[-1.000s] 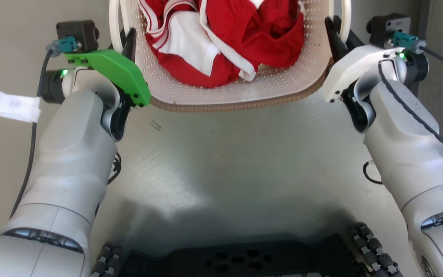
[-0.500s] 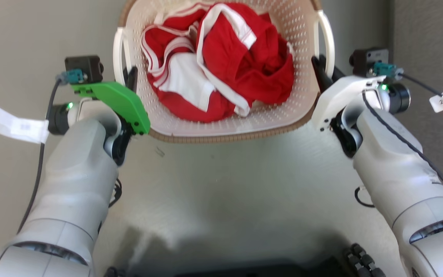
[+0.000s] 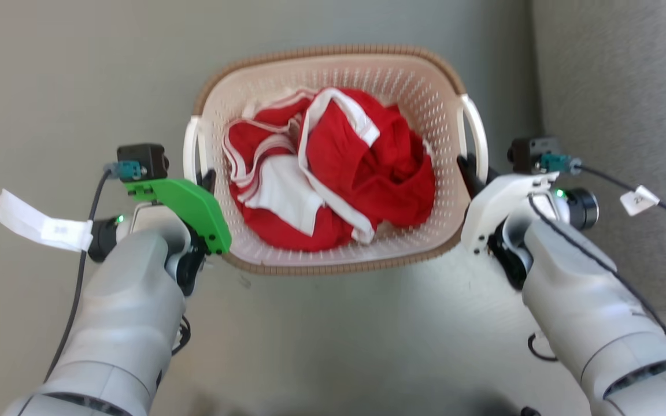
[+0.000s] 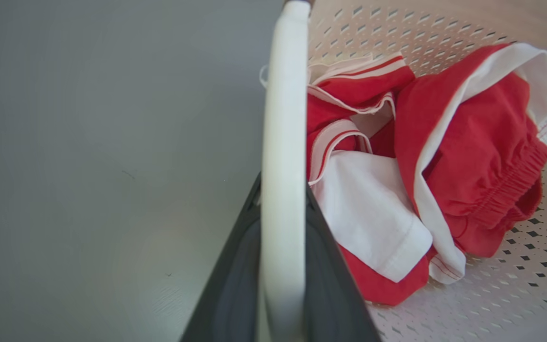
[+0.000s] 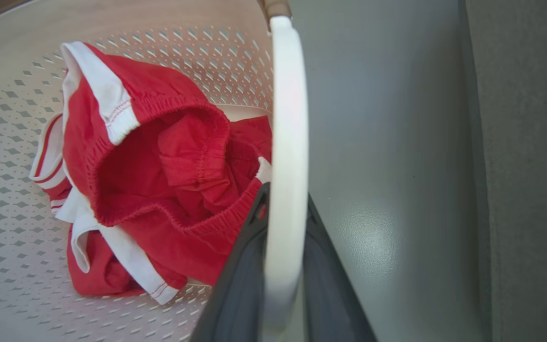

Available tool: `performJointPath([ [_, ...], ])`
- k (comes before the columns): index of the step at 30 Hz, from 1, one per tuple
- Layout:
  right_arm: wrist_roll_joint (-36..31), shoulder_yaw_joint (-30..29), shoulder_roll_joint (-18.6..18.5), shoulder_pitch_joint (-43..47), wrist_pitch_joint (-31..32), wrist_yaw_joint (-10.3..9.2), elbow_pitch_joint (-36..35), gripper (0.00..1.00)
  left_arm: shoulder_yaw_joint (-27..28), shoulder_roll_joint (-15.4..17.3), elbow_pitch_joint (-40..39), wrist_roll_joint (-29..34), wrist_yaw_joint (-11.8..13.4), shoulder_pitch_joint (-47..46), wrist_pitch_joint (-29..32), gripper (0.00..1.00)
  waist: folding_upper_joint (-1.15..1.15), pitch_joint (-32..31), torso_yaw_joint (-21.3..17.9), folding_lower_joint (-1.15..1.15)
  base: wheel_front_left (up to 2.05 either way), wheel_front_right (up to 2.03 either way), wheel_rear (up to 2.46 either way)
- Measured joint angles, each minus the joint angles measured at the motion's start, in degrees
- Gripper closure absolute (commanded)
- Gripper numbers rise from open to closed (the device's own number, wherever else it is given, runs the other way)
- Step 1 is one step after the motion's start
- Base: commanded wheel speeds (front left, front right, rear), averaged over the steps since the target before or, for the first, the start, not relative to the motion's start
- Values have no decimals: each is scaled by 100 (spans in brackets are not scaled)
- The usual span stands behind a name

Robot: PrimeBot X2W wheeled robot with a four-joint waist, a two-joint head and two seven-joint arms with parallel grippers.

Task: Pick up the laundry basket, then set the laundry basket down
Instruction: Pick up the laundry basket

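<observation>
Nearest the camera, two pale forearms are seen reaching forward over a bare grey floor (image 3: 333, 341), one to each side. At the end of each, a white handle of the laundry basket (image 3: 333, 267) is pinched. The left gripper (image 3: 210, 177) is pressed onto the left handle (image 4: 283, 118), with a dark finger on either side of the band. The right gripper (image 3: 468, 171) is clamped in the same way on the right handle (image 5: 288, 118). Both holds are placed low on the handle loops, close to the near corners of the basket. The basket is held squarely between the two arms, with its brown rim level across the head view. A heap of red and white clothes (image 3: 367, 173) is bunched in the bottom of it, against the perforated walls. Beyond the far rim more floor is seen, and a grey textured surface (image 3: 616, 86) is seen at the right. Whether the base is resting on the floor or is raised off it cannot be told from above. The step in hand is judged to be the two-handed hold between the pick-up and the set-down. For the next move, both arms would need to be moved together and at one height, so that the basket is not tipped. The fingers should be parted only once the base is borne fully by the floor.
</observation>
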Motion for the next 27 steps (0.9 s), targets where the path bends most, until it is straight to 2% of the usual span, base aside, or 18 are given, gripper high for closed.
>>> performJointPath([
  [12,207,122,47,371,268,54,247,100,-64,-24,62,-234,-16,474,338,100,0,-992,-100,0,0,0,0],
  [27,766,524,78,1241,979,69,213,100,-99,-38,170,-570,-16,1352,961,100,0,-2241,-126,0,0,0,0],
])
